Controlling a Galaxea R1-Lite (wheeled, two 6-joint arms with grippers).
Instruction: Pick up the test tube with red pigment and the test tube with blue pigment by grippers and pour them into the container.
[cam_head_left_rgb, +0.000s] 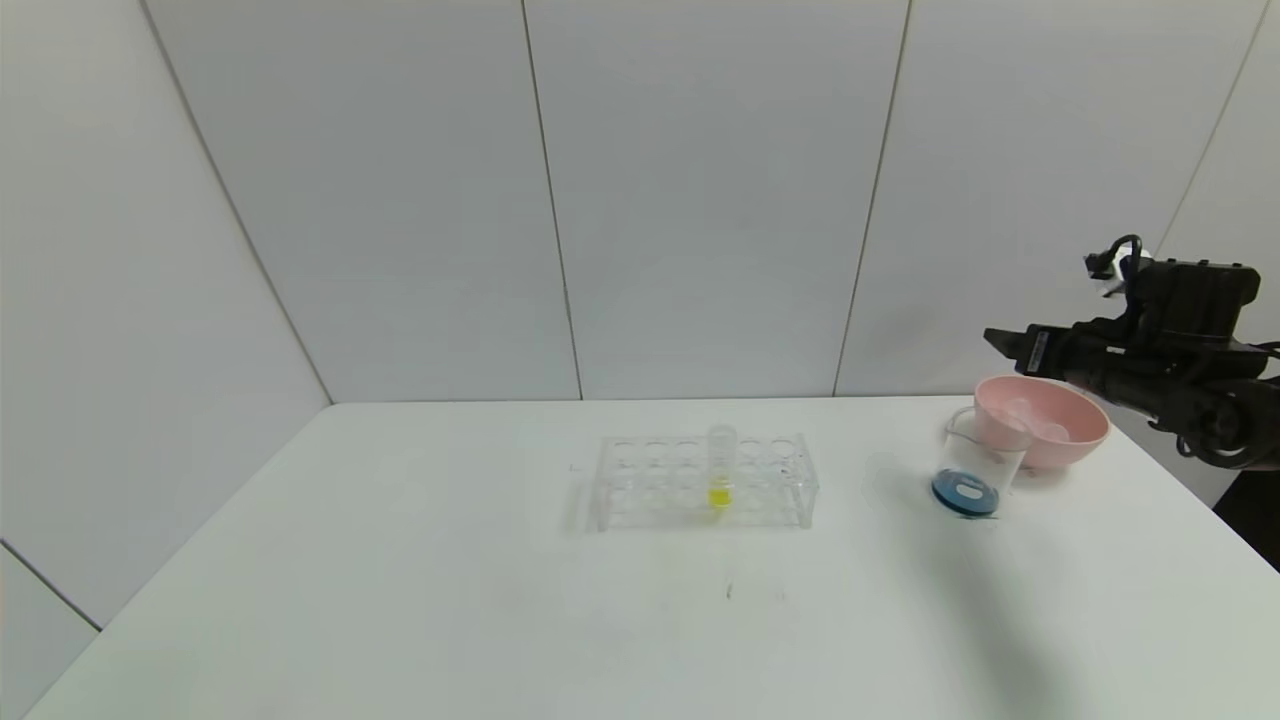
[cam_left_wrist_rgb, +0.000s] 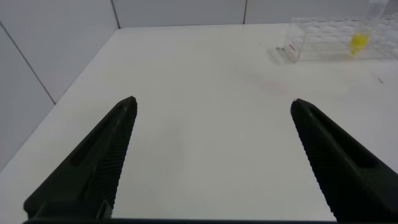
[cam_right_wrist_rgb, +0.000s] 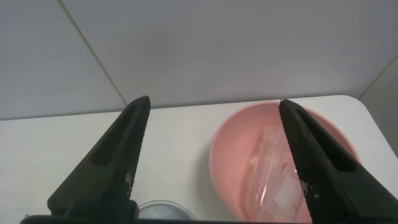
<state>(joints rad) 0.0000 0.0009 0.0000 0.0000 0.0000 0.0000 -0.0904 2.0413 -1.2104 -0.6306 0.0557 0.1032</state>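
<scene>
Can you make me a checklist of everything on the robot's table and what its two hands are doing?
Surface: white table, a faint small mark at its middle.
Job's things: clear glass beaker holding dark blue liquid, beside the pink plastic bowl; clear empty tubes lie in that bowl.
Clutter: clear plastic tube rack with one yellow-liquid tube.
Grippers: right gripper open above the bowl; left gripper open over bare table.
Cables: black cable on right arm.
Surroundings: grey panel walls.

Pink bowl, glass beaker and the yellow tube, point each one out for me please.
pink bowl (cam_head_left_rgb: 1075, 432): head view, on its outer wall.
glass beaker (cam_head_left_rgb: 985, 455): head view, on its clear side wall.
yellow tube (cam_head_left_rgb: 720, 470): head view, on its body, standing in the rack.
</scene>
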